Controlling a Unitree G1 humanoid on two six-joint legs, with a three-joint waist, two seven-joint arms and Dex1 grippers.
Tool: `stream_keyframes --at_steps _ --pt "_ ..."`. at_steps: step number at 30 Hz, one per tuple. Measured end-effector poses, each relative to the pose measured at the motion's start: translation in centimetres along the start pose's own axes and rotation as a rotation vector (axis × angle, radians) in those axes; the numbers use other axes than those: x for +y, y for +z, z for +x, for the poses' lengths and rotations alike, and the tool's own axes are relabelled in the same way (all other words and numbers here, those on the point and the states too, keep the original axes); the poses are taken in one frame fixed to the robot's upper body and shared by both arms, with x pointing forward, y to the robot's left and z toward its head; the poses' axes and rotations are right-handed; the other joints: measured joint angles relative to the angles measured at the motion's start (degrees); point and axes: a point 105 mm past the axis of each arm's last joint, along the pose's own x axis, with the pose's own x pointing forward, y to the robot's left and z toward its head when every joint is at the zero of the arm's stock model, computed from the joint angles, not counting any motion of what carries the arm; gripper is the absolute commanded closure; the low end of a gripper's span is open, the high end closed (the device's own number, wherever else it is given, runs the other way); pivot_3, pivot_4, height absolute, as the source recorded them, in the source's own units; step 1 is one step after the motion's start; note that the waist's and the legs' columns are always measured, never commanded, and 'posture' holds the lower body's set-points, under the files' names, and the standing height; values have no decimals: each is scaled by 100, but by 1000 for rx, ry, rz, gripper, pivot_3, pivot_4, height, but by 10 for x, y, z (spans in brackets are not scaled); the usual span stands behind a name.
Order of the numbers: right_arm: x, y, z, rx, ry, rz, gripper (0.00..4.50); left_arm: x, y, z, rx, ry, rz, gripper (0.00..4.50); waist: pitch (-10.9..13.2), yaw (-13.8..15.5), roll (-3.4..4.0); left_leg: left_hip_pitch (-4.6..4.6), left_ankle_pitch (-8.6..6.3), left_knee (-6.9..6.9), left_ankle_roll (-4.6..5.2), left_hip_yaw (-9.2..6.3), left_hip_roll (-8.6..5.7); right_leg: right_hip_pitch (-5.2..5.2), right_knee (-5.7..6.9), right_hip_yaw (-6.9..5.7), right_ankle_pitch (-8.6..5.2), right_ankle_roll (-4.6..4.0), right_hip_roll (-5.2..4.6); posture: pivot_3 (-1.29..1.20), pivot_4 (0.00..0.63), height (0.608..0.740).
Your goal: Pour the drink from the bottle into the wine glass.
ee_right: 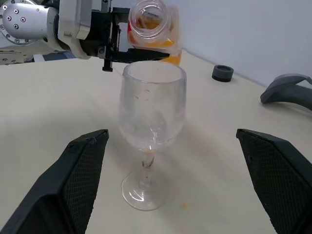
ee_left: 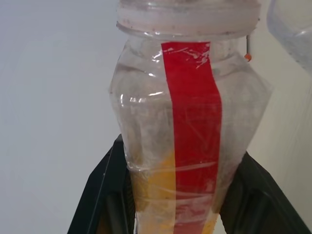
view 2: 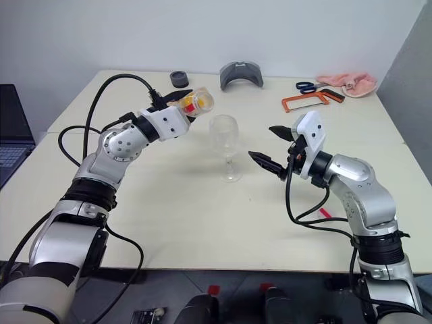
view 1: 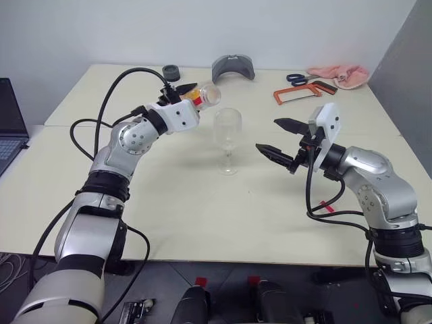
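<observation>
Bottle (view 1: 202,96) tipped in left gripper (view 1: 183,92) beside wine glass (view 1: 227,138).

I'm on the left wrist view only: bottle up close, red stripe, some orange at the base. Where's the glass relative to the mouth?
Observer: The wine glass stands upright on the table, and the bottle, tipped sideways in the left gripper, has its open mouth just above and beside the rim.
Operator: Anything poured yet?
Observer: No pool of the drink shows in the bowl; it sits in the bottle.
Operator: Is the right hand steadying the glass?
Observer: No, the right gripper hangs beside it, fingers spread wide, not touching.
</observation>
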Motion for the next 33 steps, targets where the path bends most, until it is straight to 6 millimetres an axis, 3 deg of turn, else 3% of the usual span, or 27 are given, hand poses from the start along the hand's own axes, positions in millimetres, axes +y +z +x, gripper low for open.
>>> stream_keyframes --at_steps 22,27,33 --pt "8 -8 1 3 -18 54 0 10 15 16 -48 38 262 2766 0 0 0 -1 0 0 0 3 -2 -2 2 0 0 0 0 0 150 740" --pt "11 -1 -3 -31 20 57 0 7 16 17 -53 23 289 2766 0 1 0 -2 0 1 0 2 -2 -1 2 0 0 0 0 0 150 740" --pt "3 11 -11 -82 5 49 0 16 18 18 -58 42 322 2766 0 -3 0 0 0 0 0 5 -3 -2 3 1 0 0 1 0 150 740"
